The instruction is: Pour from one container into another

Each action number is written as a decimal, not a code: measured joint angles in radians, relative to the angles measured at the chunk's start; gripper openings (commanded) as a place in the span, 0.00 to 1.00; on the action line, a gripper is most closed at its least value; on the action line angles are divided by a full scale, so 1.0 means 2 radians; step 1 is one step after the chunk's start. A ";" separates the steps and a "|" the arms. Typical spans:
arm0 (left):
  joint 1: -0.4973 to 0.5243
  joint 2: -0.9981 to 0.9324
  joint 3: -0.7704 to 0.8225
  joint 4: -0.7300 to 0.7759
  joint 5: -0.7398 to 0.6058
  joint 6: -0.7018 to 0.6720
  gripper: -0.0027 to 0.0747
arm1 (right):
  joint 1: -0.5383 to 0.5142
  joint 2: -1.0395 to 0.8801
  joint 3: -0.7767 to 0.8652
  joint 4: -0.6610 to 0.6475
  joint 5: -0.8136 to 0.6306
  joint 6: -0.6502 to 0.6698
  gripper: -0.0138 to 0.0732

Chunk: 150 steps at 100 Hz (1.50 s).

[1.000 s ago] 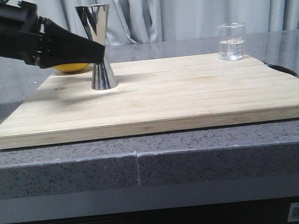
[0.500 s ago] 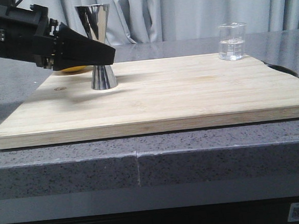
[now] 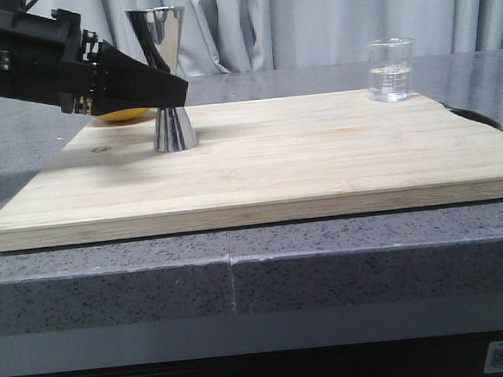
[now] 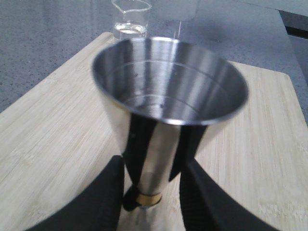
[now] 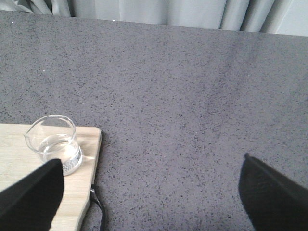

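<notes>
Bamboo cutting board (image 3: 301, 159) lies across the grey stone counter (image 3: 240, 275), and the steel jigger (image 3: 166, 82) stands upright near its back left corner, with something yellow (image 3: 124, 114) just behind my left arm. My left gripper (image 4: 151, 185) has its black fingers (image 4: 103, 197) on either side of the jigger's gold-banded waist, though I cannot tell whether they press it. Over the far right corner my right gripper (image 5: 149, 187) hangs spread wide above the counter, near the small glass beaker (image 3: 391, 69) holding a little clear liquid.
</notes>
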 measured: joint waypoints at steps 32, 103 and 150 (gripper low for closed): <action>0.000 0.000 0.000 -0.003 -0.006 0.000 0.20 | 0.000 0.000 0.000 0.001 -0.002 0.000 0.93; 0.000 0.000 -0.005 -0.002 -0.007 0.000 0.15 | 0.005 0.062 0.000 0.016 -0.011 0.000 0.93; 0.000 0.000 -0.040 0.029 0.001 -0.039 0.15 | 0.092 0.098 0.005 -0.007 -0.039 -0.003 0.93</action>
